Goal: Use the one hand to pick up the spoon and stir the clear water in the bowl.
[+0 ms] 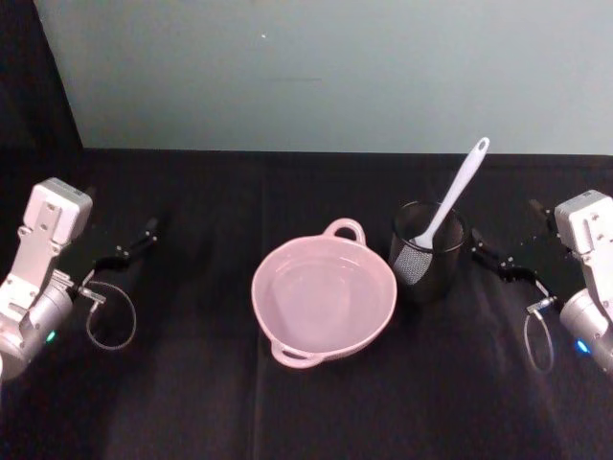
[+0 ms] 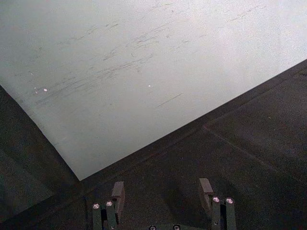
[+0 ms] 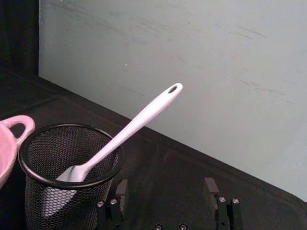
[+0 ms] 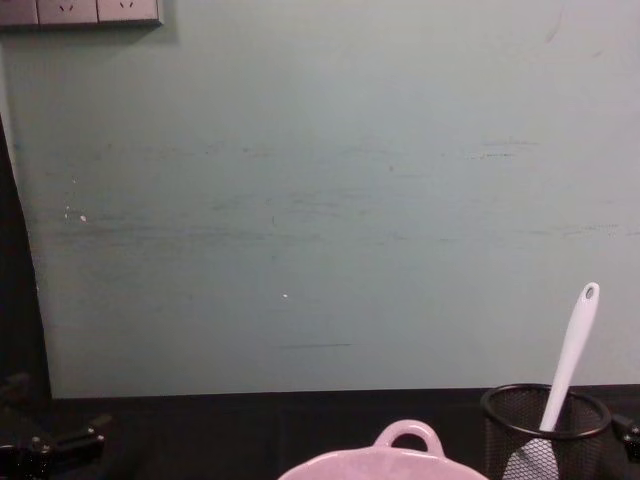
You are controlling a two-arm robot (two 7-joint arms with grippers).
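Centrally on the black table (image 1: 192,402) sits one pink bowl (image 1: 257,292) of clear water. Just beside it, toward the right arm, one black mesh cup (image 1: 414,268) holds the single white spoon (image 1: 458,192), head down with the handle leaning out. Two grippers, the left gripper (image 1: 146,232) and the right gripper (image 3: 165,191), hover at the table's sides, fingers spread apart and empty.

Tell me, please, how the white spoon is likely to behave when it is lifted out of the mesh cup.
The spoon looks thin and plastic, so probably light and fairly stiff. Its smooth, slim handle may slip or pivot in the jaws. It leans loose on the rim of the mesh cup, so a sideways pull could tip it.
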